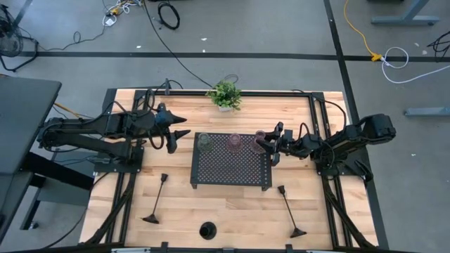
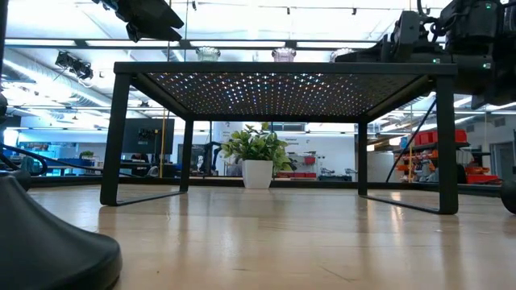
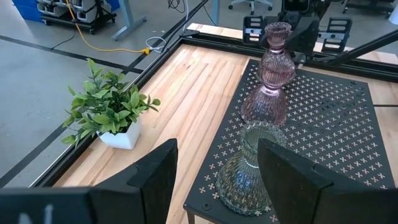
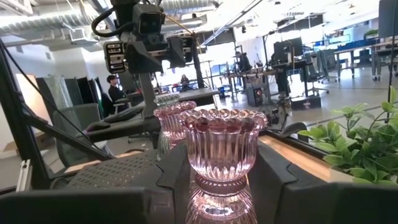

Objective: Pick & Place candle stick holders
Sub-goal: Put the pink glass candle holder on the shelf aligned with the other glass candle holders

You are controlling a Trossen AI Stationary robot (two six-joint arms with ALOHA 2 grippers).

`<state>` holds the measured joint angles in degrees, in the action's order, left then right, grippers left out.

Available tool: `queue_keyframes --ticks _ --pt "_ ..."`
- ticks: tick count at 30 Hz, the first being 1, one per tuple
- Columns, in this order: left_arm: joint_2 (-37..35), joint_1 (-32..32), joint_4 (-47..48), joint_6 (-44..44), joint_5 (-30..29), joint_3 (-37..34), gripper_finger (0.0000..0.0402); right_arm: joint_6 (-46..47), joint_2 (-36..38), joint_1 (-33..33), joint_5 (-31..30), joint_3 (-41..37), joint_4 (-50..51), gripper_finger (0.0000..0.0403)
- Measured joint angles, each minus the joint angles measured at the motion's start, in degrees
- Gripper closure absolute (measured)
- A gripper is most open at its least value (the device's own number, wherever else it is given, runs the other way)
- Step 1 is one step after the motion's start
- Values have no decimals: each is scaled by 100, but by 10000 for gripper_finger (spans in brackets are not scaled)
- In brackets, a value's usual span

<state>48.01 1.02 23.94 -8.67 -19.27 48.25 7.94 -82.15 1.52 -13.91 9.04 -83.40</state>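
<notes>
Left arm stretched level from the table's left edge toward the middle, wrist straight, left gripper hanging just off the left end of the black perforated tray, fingers half open with nothing between them. Directly ahead of that gripper, greenish glass holder standing upright on the tray's back-left corner; in the overhead view at the left of the tray's back edge. Beside it toward the middle of the back edge, a pinkish-brown hourglass holder, upright, seen tall and ribbed from the left wrist. Behind the tray, against the table's far rail, leafy potted plant. On the bare wood in front: a tall black thin-stemmed holder lying tilted at front left, a squat black holder at the front edge near the centre, another tall black thin-stemmed holder lying at front right. At the tray's right back corner, second pinkish-brown holder, upright, pinched at its waist between the right gripper's fingers. Right gripper reaching in from the right side over the tray's right end, arm bent at the elbow and folded back toward its base at the table's right edge. From table height, only the three glass rims showing above the tray top.
</notes>
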Motion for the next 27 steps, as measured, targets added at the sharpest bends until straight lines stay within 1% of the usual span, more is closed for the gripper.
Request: queue_keyframes --ticks 2,6,8,13,17,22,27 --pt "0 -2 0 -3 0 0 177 4 0 0 0 0 20 285" --pt "0 0 0 -11 0 0 177 66 0 6 5 -2 76 250" --pt "0 0 0 -13 0 -1 177 111 -4 5 23 -3 93 243" --pt "0 -1 1 -15 0 0 177 111 -2 7 54 -7 138 255" --pt "0 -1 2 -98 0 -1 177 109 -2 5 222 -7 144 264" --pt "0 -1 2 -117 0 -1 177 146 -2 41 340 -9 150 259" --pt "0 -1 2 -116 0 0 177 -22 -2 88 182 -11 165 252"
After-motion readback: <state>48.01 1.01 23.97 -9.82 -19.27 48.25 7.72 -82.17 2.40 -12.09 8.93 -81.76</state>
